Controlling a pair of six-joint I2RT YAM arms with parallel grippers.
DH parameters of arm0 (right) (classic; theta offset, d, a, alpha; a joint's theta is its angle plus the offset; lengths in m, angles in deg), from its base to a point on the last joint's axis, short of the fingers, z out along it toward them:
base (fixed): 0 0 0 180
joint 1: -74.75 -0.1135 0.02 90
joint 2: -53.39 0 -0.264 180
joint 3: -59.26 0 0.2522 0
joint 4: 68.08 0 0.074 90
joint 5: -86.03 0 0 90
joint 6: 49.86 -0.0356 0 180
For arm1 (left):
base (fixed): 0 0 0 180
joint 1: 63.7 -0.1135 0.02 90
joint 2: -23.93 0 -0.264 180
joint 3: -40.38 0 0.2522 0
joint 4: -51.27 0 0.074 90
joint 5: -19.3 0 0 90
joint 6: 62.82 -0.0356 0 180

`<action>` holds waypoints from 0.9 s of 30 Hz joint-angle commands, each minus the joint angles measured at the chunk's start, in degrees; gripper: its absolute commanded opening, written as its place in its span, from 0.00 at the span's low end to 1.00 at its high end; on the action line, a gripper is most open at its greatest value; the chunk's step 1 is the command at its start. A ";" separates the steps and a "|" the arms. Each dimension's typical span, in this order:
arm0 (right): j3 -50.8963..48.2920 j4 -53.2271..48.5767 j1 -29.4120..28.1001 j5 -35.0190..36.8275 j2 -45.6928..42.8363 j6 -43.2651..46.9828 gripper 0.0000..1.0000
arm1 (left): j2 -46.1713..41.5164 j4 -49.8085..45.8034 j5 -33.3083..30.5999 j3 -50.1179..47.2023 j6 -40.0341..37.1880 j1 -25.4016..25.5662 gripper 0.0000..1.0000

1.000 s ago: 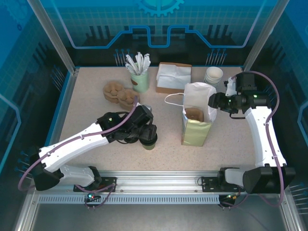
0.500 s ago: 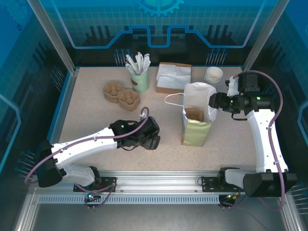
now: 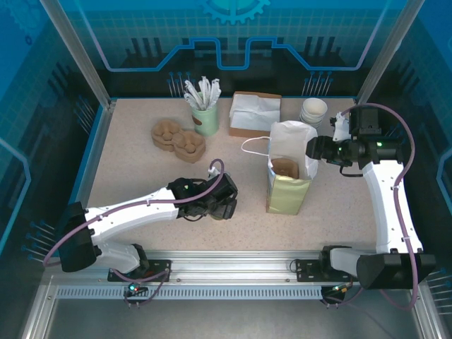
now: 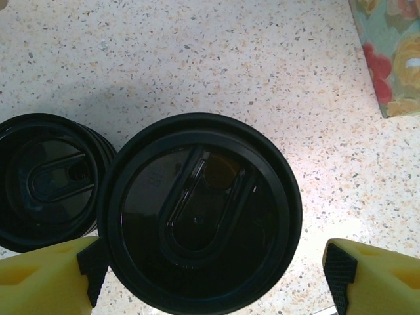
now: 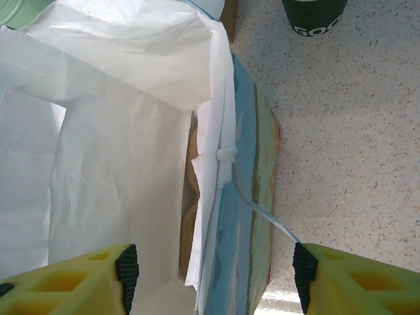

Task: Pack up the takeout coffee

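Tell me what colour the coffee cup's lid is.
Glossy black. The left wrist view shows the lid best.

A lab test cell: aluminium frame (image 3: 74,53), blue printed backdrop (image 3: 233,35)

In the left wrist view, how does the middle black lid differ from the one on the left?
The middle lid looks bigger and nearer, sitting between the fingers; the left lid sits lower, partly behind it. Both are round and black, with an oval groove.
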 commanded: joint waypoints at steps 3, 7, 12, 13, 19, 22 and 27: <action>0.97 -0.98 0.06 -2.03 -0.74 1.20 0.66 | 0.58 1.09 -1.73 -1.46 1.55 -0.65 0.85; 1.09 -0.96 0.20 -2.49 -0.72 1.27 0.66 | 0.70 1.72 -1.66 -2.09 1.77 -1.02 0.83; 1.04 -0.85 0.39 -2.92 -0.54 1.35 0.66 | 0.76 2.34 -1.31 -2.89 1.92 -1.26 0.83; 1.06 -0.85 0.46 -2.99 -0.52 1.35 0.66 | 0.84 2.39 -1.25 -2.98 1.92 -1.34 0.83; 1.29 -0.81 0.68 -3.88 -0.17 1.41 0.66 | 1.37 3.14 -0.94 -3.43 1.67 -1.53 0.83; 1.47 -0.93 0.72 -4.19 0.02 1.36 0.66 | 1.15 3.14 -0.85 -2.90 1.45 -1.57 0.83; 1.58 -1.02 0.86 -4.44 0.03 1.45 0.66 | 1.45 3.06 -1.42 -2.20 0.45 -1.70 0.83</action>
